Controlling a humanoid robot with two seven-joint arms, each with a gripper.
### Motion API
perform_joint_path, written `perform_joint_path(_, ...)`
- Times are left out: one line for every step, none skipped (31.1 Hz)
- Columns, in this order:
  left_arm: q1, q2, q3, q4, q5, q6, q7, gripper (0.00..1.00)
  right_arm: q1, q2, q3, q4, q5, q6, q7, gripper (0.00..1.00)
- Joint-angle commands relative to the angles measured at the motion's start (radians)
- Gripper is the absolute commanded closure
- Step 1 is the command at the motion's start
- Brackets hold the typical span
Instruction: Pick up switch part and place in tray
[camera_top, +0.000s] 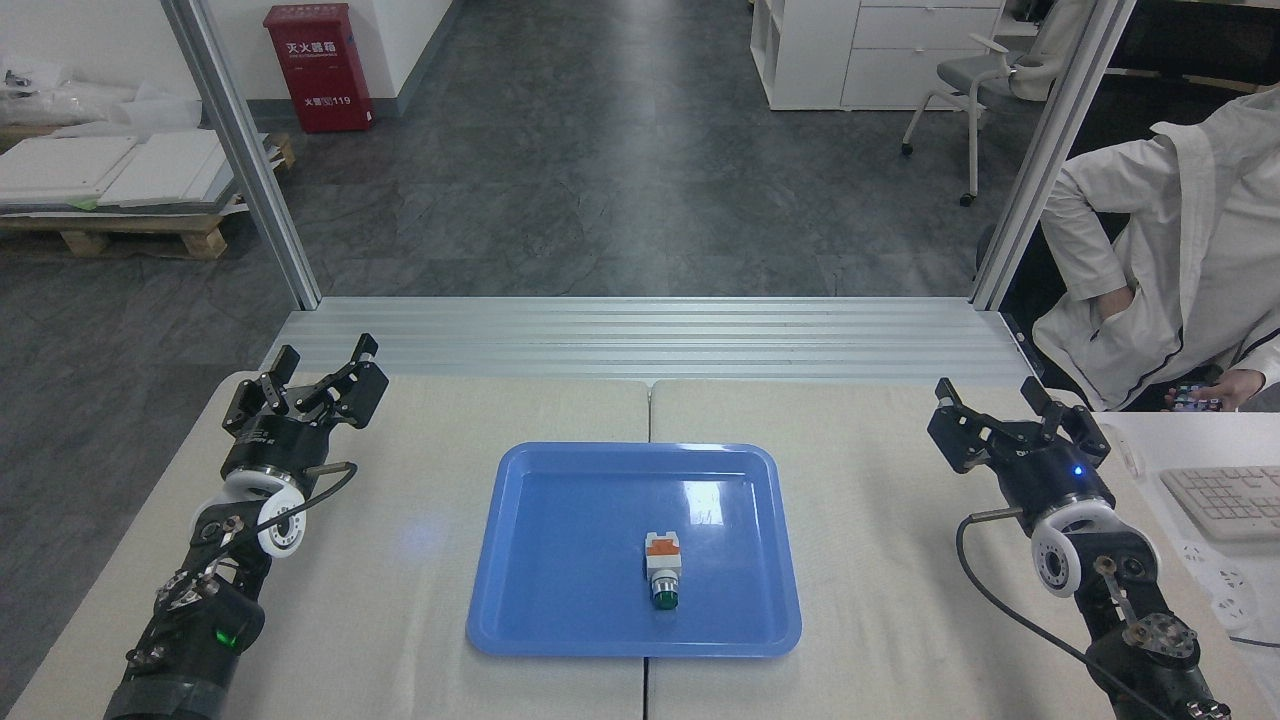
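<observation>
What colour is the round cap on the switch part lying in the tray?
Dark green, on the switch part in the blue tray; seen in the head view.
</observation>
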Motion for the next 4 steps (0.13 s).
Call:
perform_joint_path(0.0,0.0,0.0,0.0,0.0,0.0,0.0,0.0,0.004,-0.001,0.001,-0.017,0.005,-0.001,-0.006,0.01)
perform_joint_path(0.0,0.0,0.0,0.0,0.0,0.0,0.0,0.0,0.004,0.002,-0.002,-0.022,0.0,-0.002,-0.008,0.01)
perform_joint_path(0.0,0.0,0.0,0.0,0.0,0.0,0.0,0.0,0.006,0.004,-0.004,-0.023,-0.001,-0.002,-0.009,0.01)
perform_joint_path(0.001,0.0,0.0,0.0,0.0,0.0,0.0,0.0,0.006,0.005,-0.002,-0.026,0.002,-0.002,-0.017,0.01)
